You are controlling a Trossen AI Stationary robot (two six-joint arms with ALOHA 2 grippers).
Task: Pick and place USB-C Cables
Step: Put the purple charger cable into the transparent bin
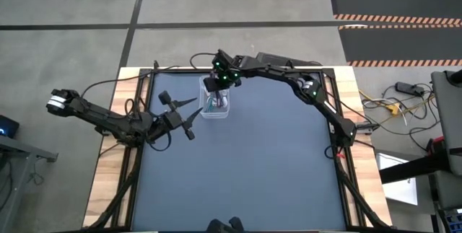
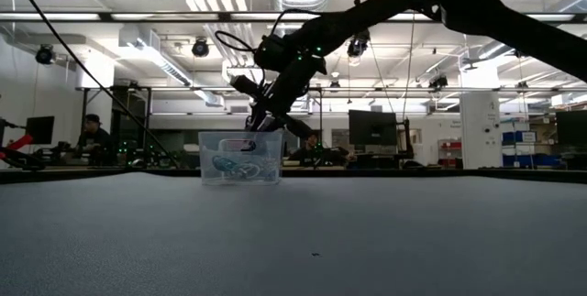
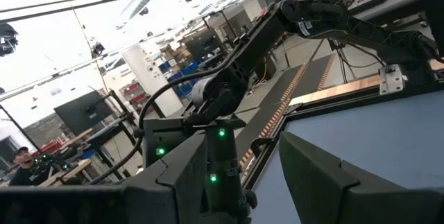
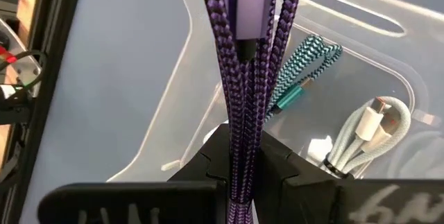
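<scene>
Bright ceiling lights leave the arms backlit.

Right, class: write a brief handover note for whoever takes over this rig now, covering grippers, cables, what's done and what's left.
Right gripper: shut on the purple cable, above the clear bin.
Left gripper: open, holding nothing, waiting beside the bin.
In the bin: teal cable, white cable; a second white one can't be confirmed.
Done: those are binned.
Left: lower and release the purple cable.
</scene>
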